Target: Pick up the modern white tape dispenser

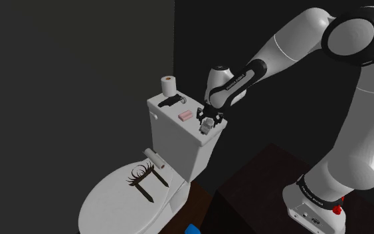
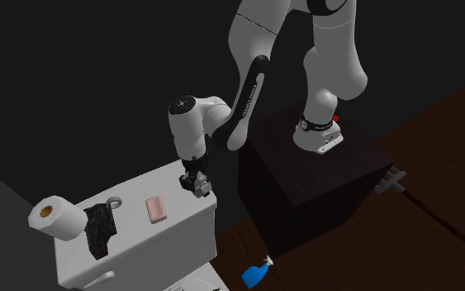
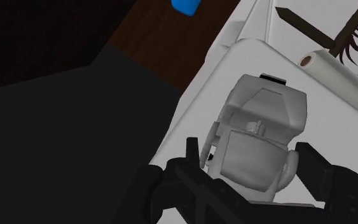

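We've got the hand (image 3: 250,156) down at the pale grey tape dispenser (image 3: 263,108), right at the toilet tank lid's (image 1: 160,112) edge, well apart from the lid's toilet roll (image 1: 169,86).

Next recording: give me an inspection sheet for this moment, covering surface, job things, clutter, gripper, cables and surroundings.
Surface: white tank lid of a toilet, above the closed toilet lid.
Job's things: whitish-grey tape dispenser, at the tank lid's corner nearest the stand.
Clutter: toilet roll, black object and pink bar on the tank lid; small paper roll and dark brush-like thing on the toilet lid; blue bottle on the floor.
Gripper: gripper down at the tape dispenser; grip cannot be judged.
Cables: nothing seen.
Surroundings: dark walls, dark wooden floor, dark box stand.
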### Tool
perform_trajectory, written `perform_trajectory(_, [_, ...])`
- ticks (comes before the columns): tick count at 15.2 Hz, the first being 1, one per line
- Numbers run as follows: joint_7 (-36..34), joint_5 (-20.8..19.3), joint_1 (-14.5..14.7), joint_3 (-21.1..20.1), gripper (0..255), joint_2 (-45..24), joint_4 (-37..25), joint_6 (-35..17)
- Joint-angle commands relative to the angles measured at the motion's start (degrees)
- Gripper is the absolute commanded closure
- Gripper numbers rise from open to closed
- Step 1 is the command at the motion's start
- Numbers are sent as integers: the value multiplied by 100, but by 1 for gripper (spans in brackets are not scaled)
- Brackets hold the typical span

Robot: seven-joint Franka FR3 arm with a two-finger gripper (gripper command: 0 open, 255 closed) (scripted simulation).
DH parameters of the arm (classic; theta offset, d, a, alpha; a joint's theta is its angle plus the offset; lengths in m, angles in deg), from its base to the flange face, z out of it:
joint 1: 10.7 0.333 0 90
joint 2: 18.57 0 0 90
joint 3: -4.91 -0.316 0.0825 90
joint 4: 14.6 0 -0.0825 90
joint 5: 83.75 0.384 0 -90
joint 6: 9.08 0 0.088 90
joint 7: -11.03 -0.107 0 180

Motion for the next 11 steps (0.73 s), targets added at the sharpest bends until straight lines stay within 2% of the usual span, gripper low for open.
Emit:
perform_trajectory(1, [31, 33, -22, -19, 255, 152, 17, 133])
perform_trajectory(11, [122, 170, -69, -85, 255, 758, -6, 759])
